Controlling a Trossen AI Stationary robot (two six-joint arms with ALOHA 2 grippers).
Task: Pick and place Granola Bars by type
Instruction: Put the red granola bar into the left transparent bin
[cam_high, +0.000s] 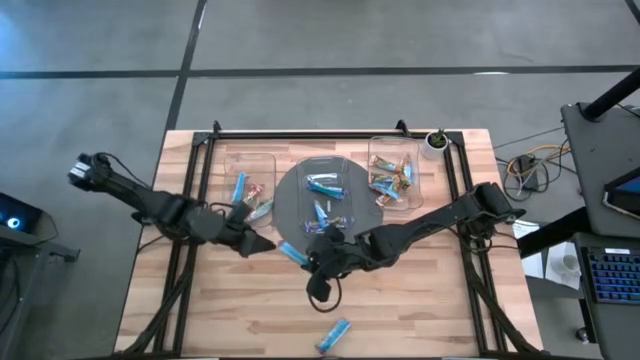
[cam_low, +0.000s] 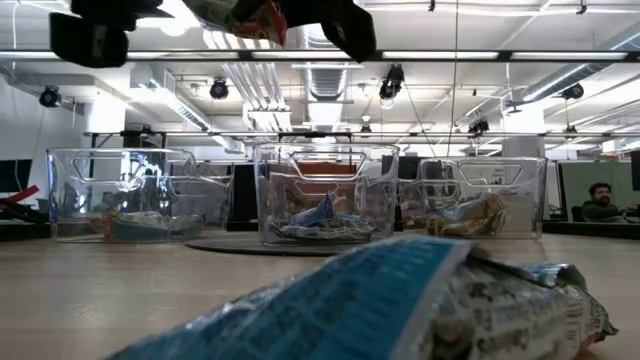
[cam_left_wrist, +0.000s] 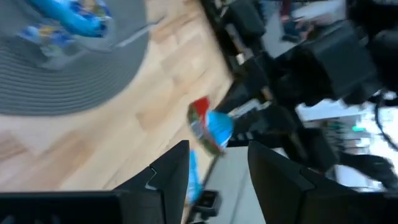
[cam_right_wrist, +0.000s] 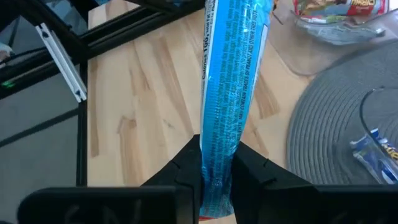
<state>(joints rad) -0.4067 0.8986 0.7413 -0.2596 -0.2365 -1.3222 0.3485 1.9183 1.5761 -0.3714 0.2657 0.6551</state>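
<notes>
1. In the low view a blue bar (cam_low: 400, 300) lying close to the lens fills the foreground and is cut off by the frame; dark parts of the arms and a bit of the held bar's wrapper show along the upper edge.
2. From above, the right gripper (cam_high: 312, 257) is partly hidden by its own arm; it sits just beside the plate's (cam_high: 290, 195) near rim, over the bare wood.
3. The right wrist view settles its state: the two fingers are clamped on a long blue bar (cam_right_wrist: 231, 87), which stands up between them, its lower end hidden behind the fingers.
4. The left gripper (cam_high: 262, 243) hangs just off the plate's near-left edge. Its fingers (cam_left_wrist: 168, 174) stand apart with nothing between them.
5. Past those fingers the left wrist view shows, blurred, the end of a blue-and-red bar (cam_left_wrist: 210, 129) held by dark arm parts.
6. Other bars lie in three clear trays: the left tray (cam_high: 250, 180) beside the plate, the middle tray (cam_high: 325, 200) on the plate, and the right tray (cam_high: 395, 175) on its other side. Their wrappers are too small to sort by type.
7. One blue bar (cam_high: 333, 335) lies alone near the table's front edge, well apart from the plate.
</notes>
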